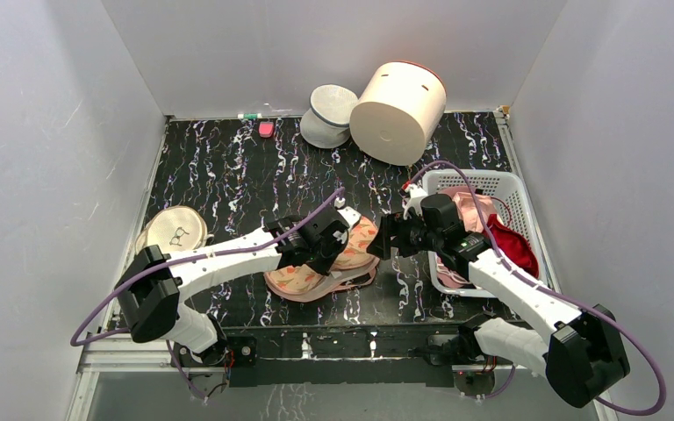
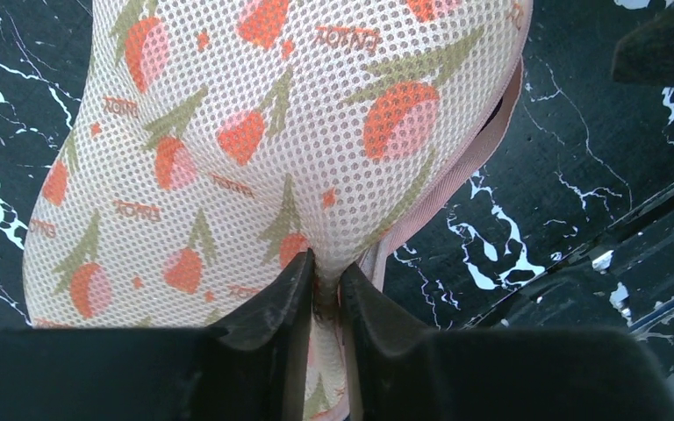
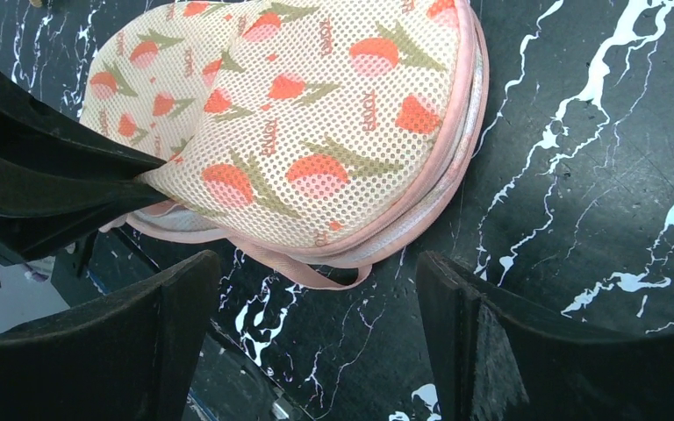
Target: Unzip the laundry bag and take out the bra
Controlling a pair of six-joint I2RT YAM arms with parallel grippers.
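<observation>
The laundry bag (image 1: 329, 261) lies flat near the table's front edge; it is peach mesh with a red-and-green print and pink zip edging. My left gripper (image 1: 340, 237) is over it and is shut on a pinch of its mesh (image 2: 326, 267). In the right wrist view the bag (image 3: 316, 132) fills the top, and a pink loop (image 3: 316, 279) hangs from its edge. My right gripper (image 3: 316, 260) is open and empty just right of the bag (image 1: 384, 239). No bra shows at the bag. Salmon-pink fabric (image 1: 472, 209) lies in the basket, partly behind my right arm; I cannot tell whether it is the bra.
A white slotted basket (image 1: 509, 189) at the right holds a dark red garment (image 1: 513, 250). A big cream cylinder (image 1: 399, 112) and a grey-white round pouch (image 1: 329, 114) stand at the back. A small pink item (image 1: 266, 130) and a round beige pouch (image 1: 174, 231) lie at the left.
</observation>
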